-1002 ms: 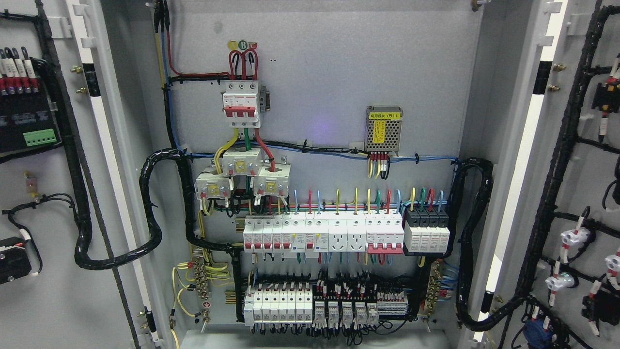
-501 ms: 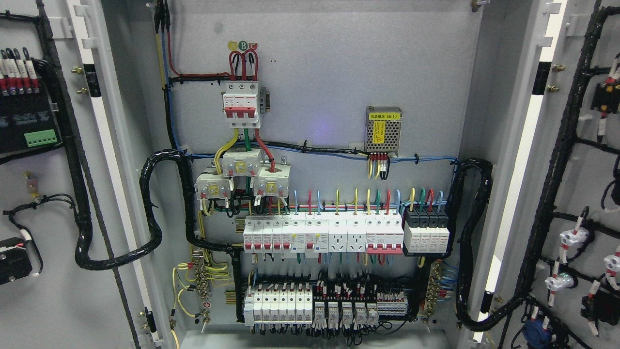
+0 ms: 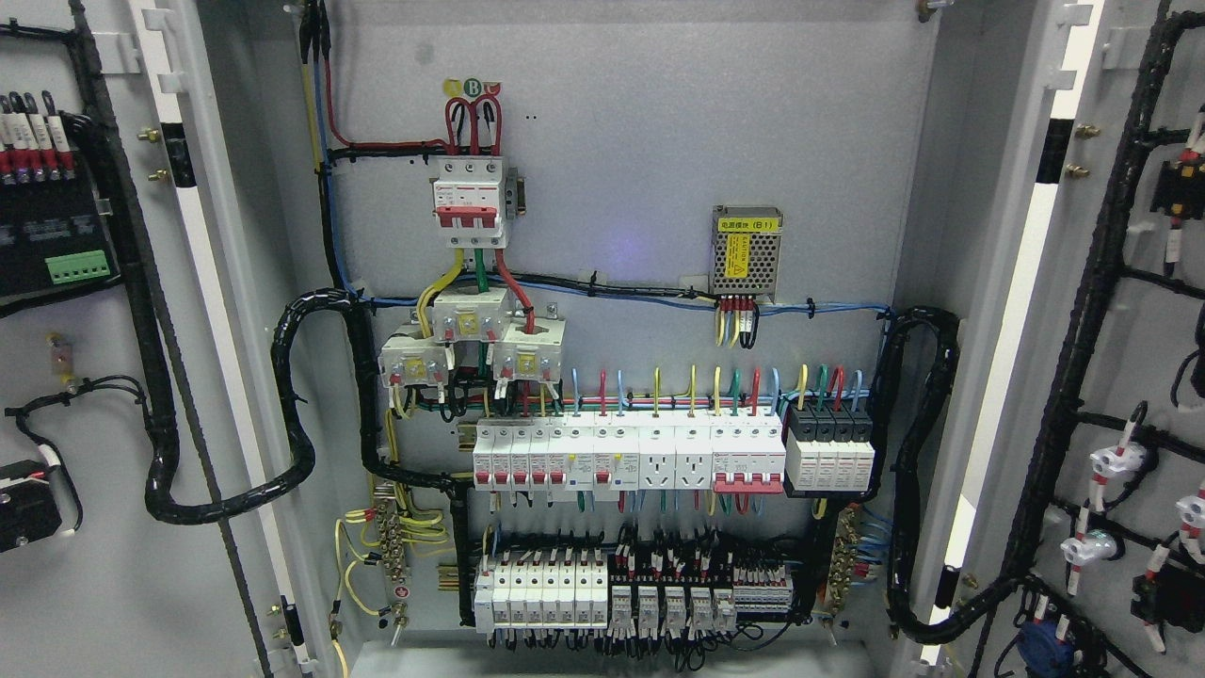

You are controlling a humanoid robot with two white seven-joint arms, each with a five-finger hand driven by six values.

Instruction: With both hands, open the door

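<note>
Both doors, the left door (image 3: 113, 584) and the right door (image 3: 1144, 358), already stand wide open, so the opening step looks finished. Neither robot hand of mine is visible, so I cannot tell its state; I judge nothing remains but to hold back.

Two cabinet doors stand open, left door (image 3: 85, 377) and right door (image 3: 1130, 358); one red-handled main breaker (image 3: 468, 202); three current transformers (image 3: 471, 344); one mesh-cased power supply (image 3: 746, 250); two white sockets (image 3: 675, 457); two looped black cable conduits (image 3: 292, 405).
</note>
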